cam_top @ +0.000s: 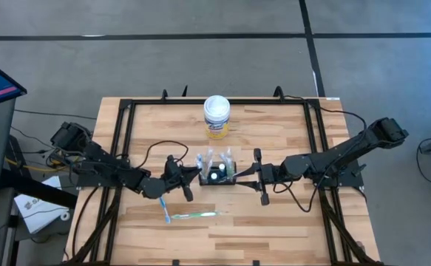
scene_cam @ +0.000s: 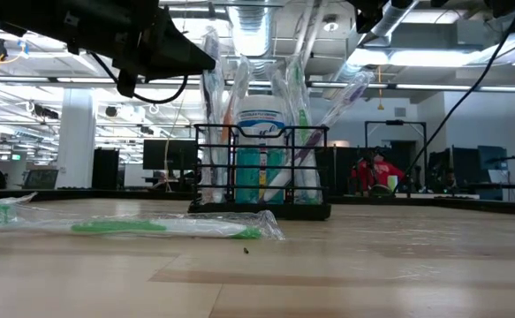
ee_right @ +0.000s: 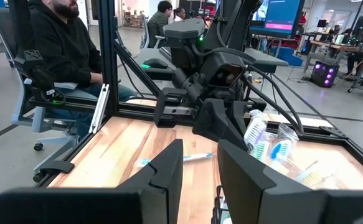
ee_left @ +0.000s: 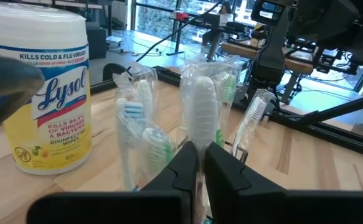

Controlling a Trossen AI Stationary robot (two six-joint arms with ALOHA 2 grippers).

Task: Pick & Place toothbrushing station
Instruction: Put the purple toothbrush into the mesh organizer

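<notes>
The toothbrushing station, a low black wire-mesh caddy, stands upright on the wooden counter between the two sets of jaws, holding several wrapped toothbrushes and a tube on end. The left gripper sits just beside its left end; its jaws are drawn together to a narrow slit, and in the left wrist view they appear to pinch the wrapper of one upright toothbrush, though the contact itself is hidden behind the fingers. The right gripper sits just beside the opposite end with its jaws partly apart; the right wrist view shows clear space between the fingers and nothing in them.

Two toothbrushes lie flat on the counter, near the left jaws and apart from the caddy. A white-lidded canister of wipes stands beyond the caddy, clear of both grippers.

Judgement: the step in hand is seating a brush in the caddy. It is done well if the left jaws keep the brush vertical, release only once its base rests on the mesh floor, and leave straight upward so the neighbouring wrappers are not dragged. The light caddy may slide or tip; the right jaws are well placed to steady it.
</notes>
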